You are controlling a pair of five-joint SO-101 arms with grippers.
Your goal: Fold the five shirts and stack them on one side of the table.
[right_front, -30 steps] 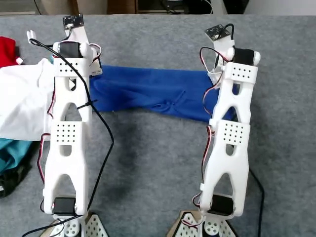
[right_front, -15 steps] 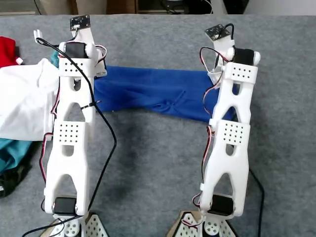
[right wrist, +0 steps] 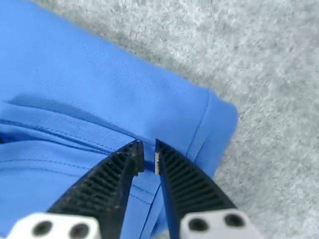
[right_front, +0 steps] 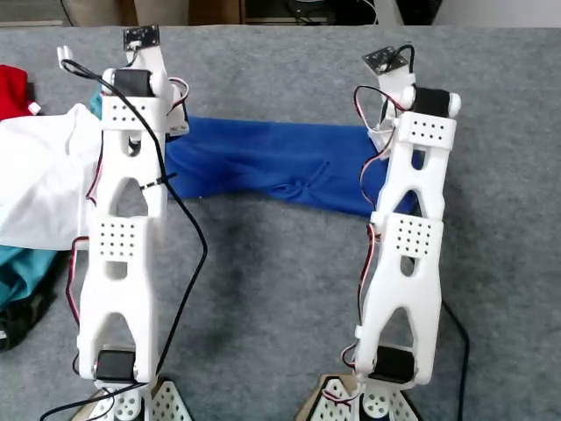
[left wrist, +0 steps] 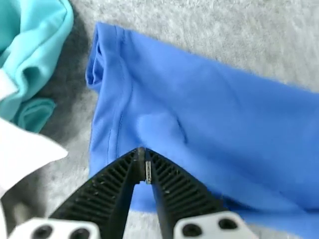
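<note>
One blue shirt (right_front: 263, 162) lies under both pincers: left pincer (left wrist: 143, 167) closed, right pincer (right wrist: 148, 155) a slit apart. Beside the left pincer: one white shirt (right_front: 39, 175), one teal shirt (left wrist: 35, 40), one red shirt (right_front: 10, 88).

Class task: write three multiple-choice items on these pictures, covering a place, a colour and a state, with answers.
1. The white shirt lies: A by the left arm; B by the right arm; C between the arms.
2. The long shirt across the table is: A red; B blue; C white.
3. The left gripper is: A wide open; B shut; C holding a red shirt.
Answers: 1 A, it lies at that arm's outer side; 2 B, blue in every view; 3 B, its tips meet in the left wrist view.
</note>
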